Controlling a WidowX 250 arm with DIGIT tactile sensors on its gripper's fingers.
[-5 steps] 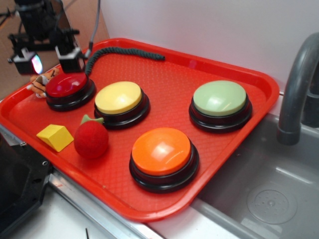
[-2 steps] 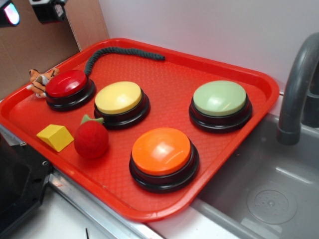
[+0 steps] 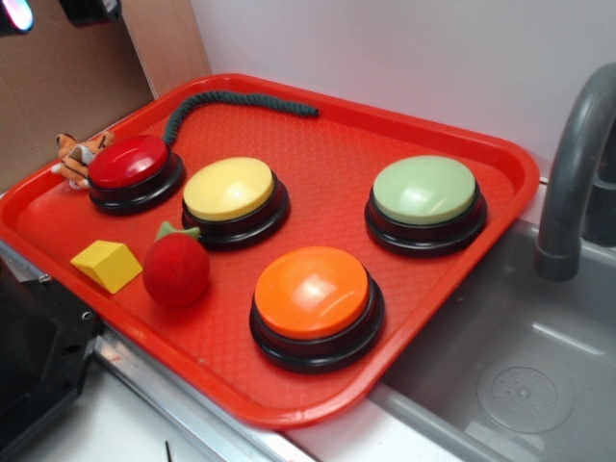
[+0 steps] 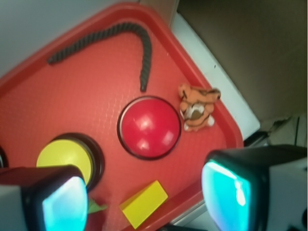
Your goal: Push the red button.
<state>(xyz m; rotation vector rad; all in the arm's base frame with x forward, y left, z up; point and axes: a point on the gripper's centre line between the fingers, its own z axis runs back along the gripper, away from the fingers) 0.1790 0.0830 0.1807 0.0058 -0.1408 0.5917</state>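
Presumably rigid, glossy, slippery-domed: red button (image 4: 149,127) on red tray (image 4: 96,82) (beside toy tiger (image 4: 197,107)), best pressed dead-centre; gripper (image 4: 144,195) parted, empty, well above.

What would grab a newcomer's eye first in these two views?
Four big dome buttons on the red tray: the red button at its left end, then yellow, green and, nearest, orange. In the wrist view the red button sits mid-frame beside a small toy tiger, between the open end effector's glowing cyan fingertips.

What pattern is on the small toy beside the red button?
Orange with dark stripes, tiger-like; clearest in the wrist view.
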